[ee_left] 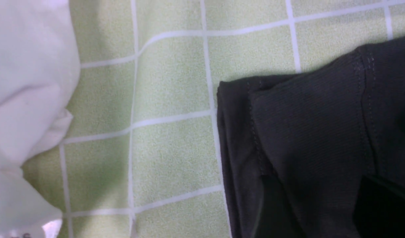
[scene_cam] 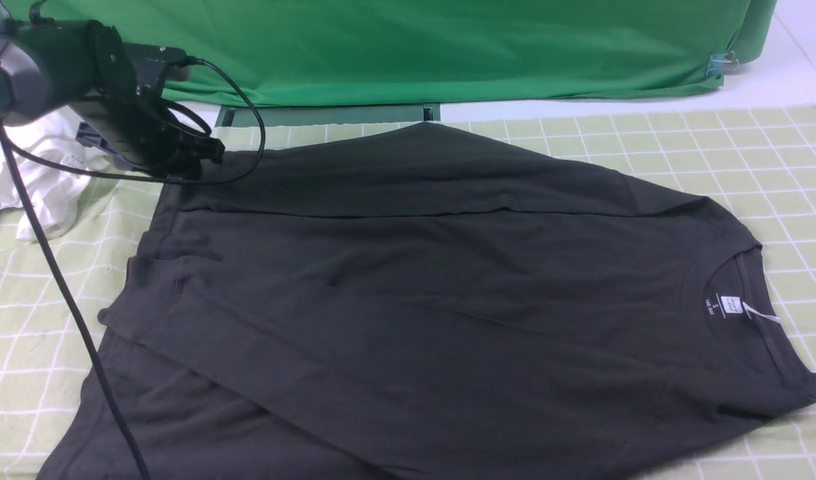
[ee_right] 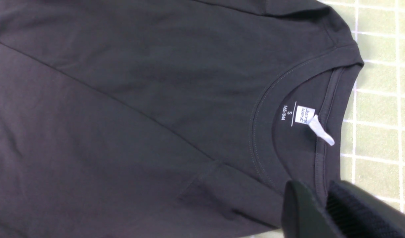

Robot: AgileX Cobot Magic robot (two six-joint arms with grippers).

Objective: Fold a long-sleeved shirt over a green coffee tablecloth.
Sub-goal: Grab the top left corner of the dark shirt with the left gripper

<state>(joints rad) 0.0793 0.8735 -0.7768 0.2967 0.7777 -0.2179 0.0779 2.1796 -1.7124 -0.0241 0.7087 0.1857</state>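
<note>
A: Where is the long-sleeved shirt point(scene_cam: 415, 287) from the left gripper point(scene_cam: 205, 155)?

B: Its far hem corner lies just below and beside that gripper, flat on the green coffee tablecloth point(scene_cam: 715, 147). The rest of the shirt spreads away from the gripper towards the right arm's side. One sleeve is folded across the body.

A: Are the left jaws spread or pressed together?

B: Spread. The front view shows only a dark mass there, but the left wrist view shows two dark fingers apart over the cloth.

A: What is on the gripper's other side?

B: A crumpled white garment point(scene_cam: 41, 167), near the gripper and apart from the shirt.

A: And the right gripper point(ee_right: 323, 201)?

B: Only the right wrist view shows it. Two dark fingers point(ee_right: 301, 211) stand close together. The collar point(ee_right: 331, 99) runs up to them, and the white neck label point(ee_right: 304, 115) lies just ahead. They hang above the collar.

A: What lies beyond the left gripper?

B: A plain deep-green fabric point(scene_cam: 448, 47).
</note>
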